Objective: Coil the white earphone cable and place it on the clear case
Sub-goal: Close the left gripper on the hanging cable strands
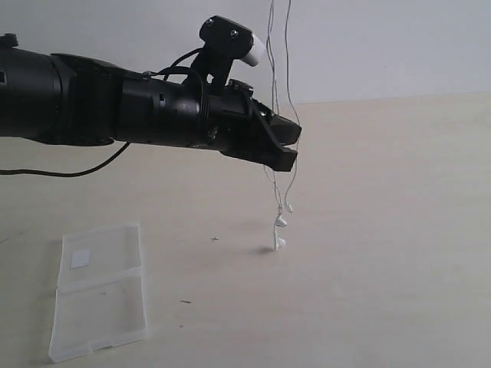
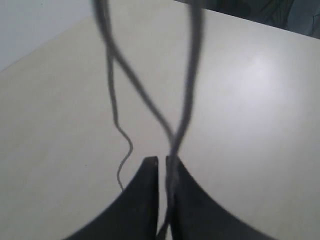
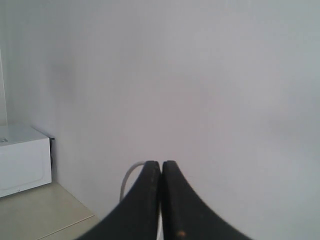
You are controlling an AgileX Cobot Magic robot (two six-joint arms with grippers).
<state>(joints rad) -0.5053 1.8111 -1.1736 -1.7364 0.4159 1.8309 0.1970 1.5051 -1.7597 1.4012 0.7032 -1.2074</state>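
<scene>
The white earphone cable (image 1: 288,77) hangs in two thin strands from above the exterior view's top edge, and its earbuds (image 1: 279,230) dangle just over the table. My left gripper (image 1: 285,147) reaches in from the left at mid-height. Its jaws (image 2: 161,162) are nearly together, with the crossed strands (image 2: 192,75) running between them. My right gripper (image 3: 161,164) is out of the exterior view, facing a wall. It is shut, with a short white loop of cable (image 3: 128,176) beside one finger. The clear case (image 1: 100,295) lies open and flat at the table's front left, its white sticker (image 1: 80,259) on the far panel.
A thin black robot cable (image 1: 77,172) sags under the left arm. The right wrist view shows a white box (image 3: 22,157) on a surface against the wall. The beige table (image 1: 383,230) stretches to the right of the hanging earbuds.
</scene>
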